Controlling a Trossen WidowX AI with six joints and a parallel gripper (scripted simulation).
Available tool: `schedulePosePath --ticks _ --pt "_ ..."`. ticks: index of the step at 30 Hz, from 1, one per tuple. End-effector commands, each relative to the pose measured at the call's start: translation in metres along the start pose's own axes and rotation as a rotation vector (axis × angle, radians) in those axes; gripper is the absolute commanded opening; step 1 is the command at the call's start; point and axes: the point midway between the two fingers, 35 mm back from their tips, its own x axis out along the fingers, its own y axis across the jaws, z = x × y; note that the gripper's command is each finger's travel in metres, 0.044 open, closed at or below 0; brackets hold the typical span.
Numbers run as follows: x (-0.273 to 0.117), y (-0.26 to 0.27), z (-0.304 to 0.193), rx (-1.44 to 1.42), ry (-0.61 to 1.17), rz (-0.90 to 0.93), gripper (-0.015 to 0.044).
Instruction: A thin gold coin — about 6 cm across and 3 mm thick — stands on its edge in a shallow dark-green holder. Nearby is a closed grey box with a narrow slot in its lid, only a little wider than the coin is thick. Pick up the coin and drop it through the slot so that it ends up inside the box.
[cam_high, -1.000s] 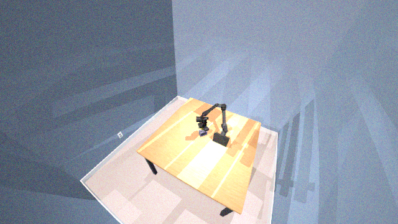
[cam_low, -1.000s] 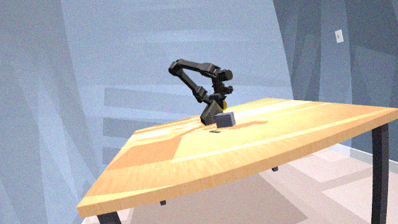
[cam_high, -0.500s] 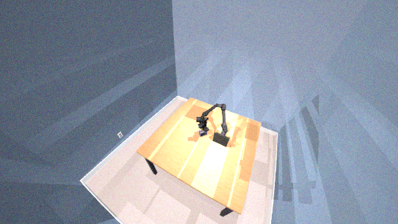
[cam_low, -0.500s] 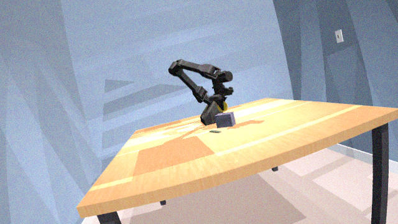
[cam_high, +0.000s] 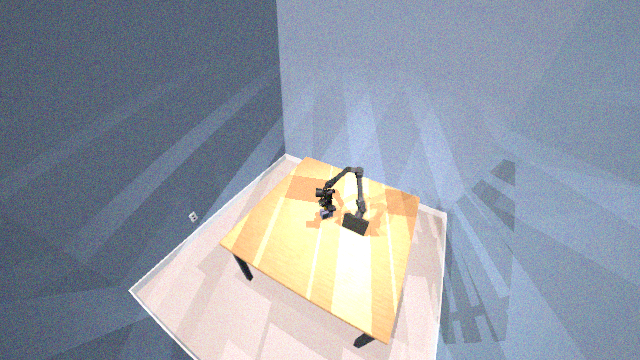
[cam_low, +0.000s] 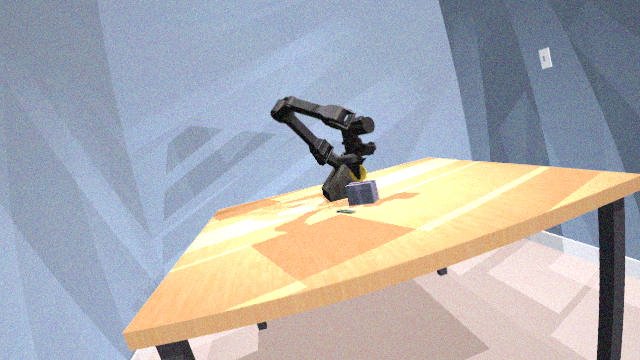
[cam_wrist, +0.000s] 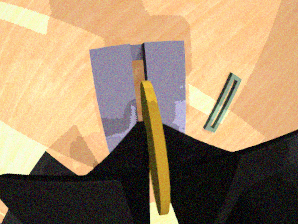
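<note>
Exterior view: what stands largest, asks the trainee.

The wooden table (cam_high: 280, 240) (cam_low: 450, 200) (cam_wrist: 50, 85), says the operator, with 1 black arm (cam_high: 360, 190) (cam_low: 310, 107) bent over it.

And next in size?

The grey box (cam_high: 326, 214) (cam_low: 362, 193) (cam_wrist: 112, 85), upright on the table beneath the gripper (cam_high: 326, 209) (cam_low: 358, 172) (cam_wrist: 151, 125).

Are the fingers apart?

No, they are clamped on the gold coin (cam_low: 361, 173) (cam_wrist: 156, 145). It is above the box, held on edge; its tip looks just right of the slot (cam_wrist: 138, 90) in the wrist view. The dark-green holder (cam_low: 346, 211) (cam_wrist: 229, 104) lies beside the box, without the coin.

So which step is in hand?

Lining up for the drop, the operator judges; the pick looks done and the insertion does not. The next move probably calls for a small sideways shift and a slight turn to bring the coin parallel with the slot, then a straight lowering before release. A crooked entry could catch on the lid.

Any brand or label?

None can be read on the box, coin, holder or arm.
</note>
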Motion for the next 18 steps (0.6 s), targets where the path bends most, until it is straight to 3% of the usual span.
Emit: schedulePosePath --ticks 1,3,9,18 --pt "0.0025 -0.0001 -0.0002 -0.005 0.001 -0.003 0.0000" --pt "0.0033 -0.0001 -0.0003 -0.006 0.001 -0.003 0.0000" --pt "0.0015 0.0000 0.0000 0.000 0.000 0.000 0.0157" --pt "0.0015 0.0000 0.0000 0.000 0.000 0.000 0.0161"
